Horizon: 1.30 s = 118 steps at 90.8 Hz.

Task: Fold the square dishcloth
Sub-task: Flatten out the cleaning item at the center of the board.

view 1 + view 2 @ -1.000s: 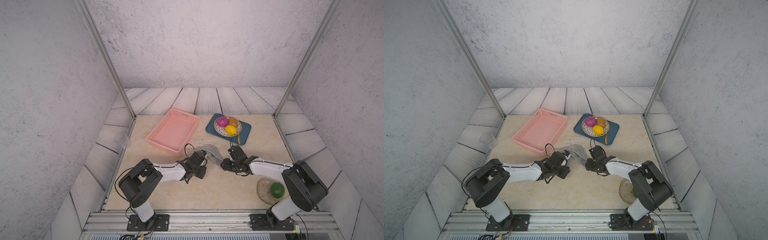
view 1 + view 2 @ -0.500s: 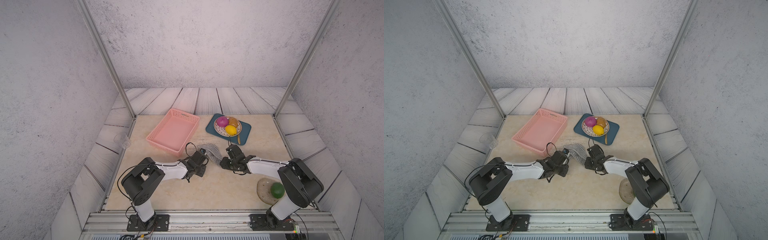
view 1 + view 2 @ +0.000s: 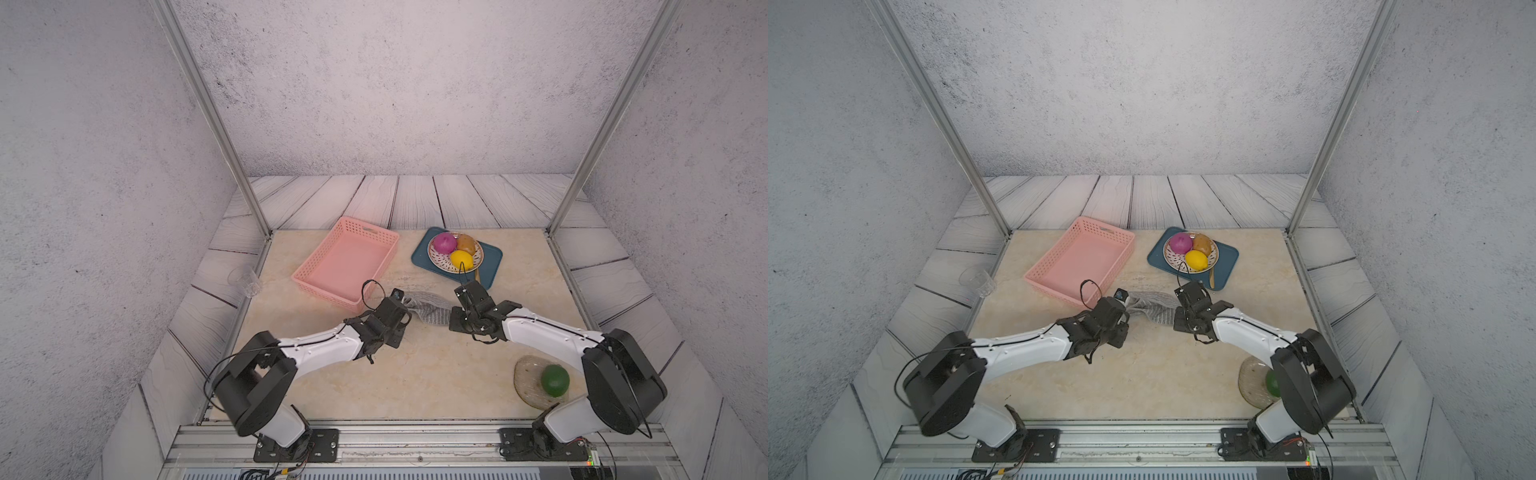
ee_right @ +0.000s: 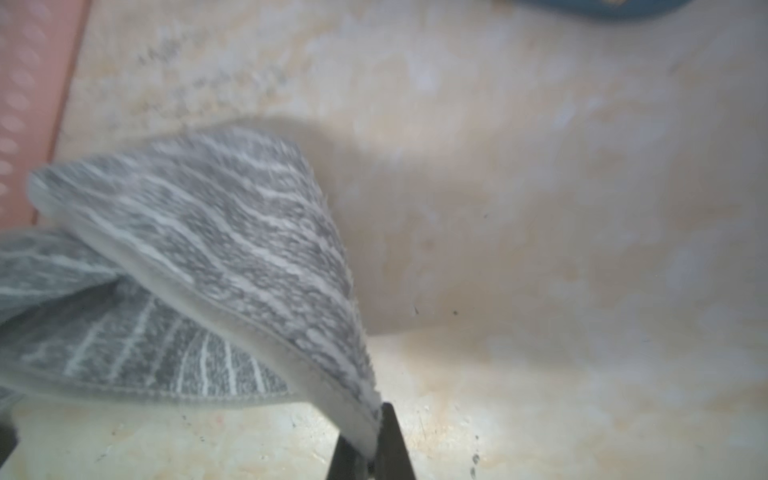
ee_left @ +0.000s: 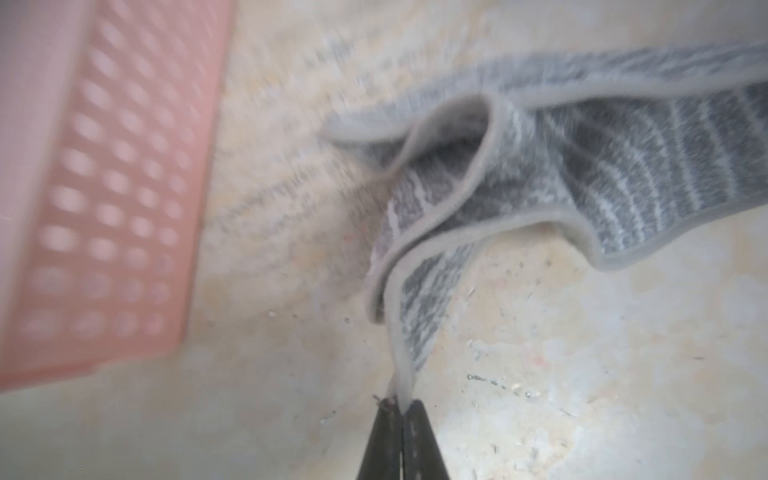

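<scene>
In the middle of the frame in a top view, the square dishcloth [image 3: 430, 309] is being lifted, bunched up, off the tan worktop [image 3: 415, 374]. It is between the two arms, just below the pink basket [image 3: 370, 227]. The left claw [image 5: 401, 405] is closed tight on the cloth's pale edge. The right claw [image 4: 368, 444] pinches another bit of that edge, and the cloth curls over itself there. A blue tray [image 3: 492, 266] sits to the upper right.
</scene>
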Available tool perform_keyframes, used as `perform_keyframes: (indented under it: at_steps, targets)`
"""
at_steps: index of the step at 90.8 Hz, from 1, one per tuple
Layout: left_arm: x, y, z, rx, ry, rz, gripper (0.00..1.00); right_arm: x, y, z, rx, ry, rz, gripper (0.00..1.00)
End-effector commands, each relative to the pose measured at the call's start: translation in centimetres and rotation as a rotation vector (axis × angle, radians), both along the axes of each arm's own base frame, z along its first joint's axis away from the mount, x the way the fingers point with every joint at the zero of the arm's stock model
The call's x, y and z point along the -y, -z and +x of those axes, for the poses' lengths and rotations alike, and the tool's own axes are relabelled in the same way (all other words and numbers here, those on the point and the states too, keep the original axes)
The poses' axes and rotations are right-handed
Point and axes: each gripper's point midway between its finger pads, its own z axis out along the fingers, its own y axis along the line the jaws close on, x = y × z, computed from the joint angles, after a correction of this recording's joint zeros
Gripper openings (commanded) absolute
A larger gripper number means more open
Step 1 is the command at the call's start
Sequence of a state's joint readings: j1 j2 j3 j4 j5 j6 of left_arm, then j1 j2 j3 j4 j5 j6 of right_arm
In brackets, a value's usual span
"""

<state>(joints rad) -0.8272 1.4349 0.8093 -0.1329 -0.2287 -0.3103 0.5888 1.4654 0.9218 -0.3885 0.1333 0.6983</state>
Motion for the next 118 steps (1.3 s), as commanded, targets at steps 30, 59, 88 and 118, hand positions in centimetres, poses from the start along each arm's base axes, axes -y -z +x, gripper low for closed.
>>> perform_keyframes:
  at_steps: [30,59,88,118]
  targets:
    - [-5.4,-11.3,-2.0,0.241,-0.048,-0.043,0.0,3.6,-8.1,-2.2,-0.019,-0.057,-0.19,0.0]
    - [-6.8,-15.8,-3.5,0.337,-0.037,-0.134,0.0,4.0,-11.8,-4.1,0.021,-0.074,-0.115,0.0]
    - [-5.5,-16.5,-0.5,0.376,-0.039,-0.132,0.0,3.6,-13.0,-1.0,0.084,-0.021,-0.086,0.0]
    - [-4.9,-17.4,7.7,0.34,-0.049,-0.182,0.0,3.6,-13.7,6.0,0.064,0.049,0.053,0.0]
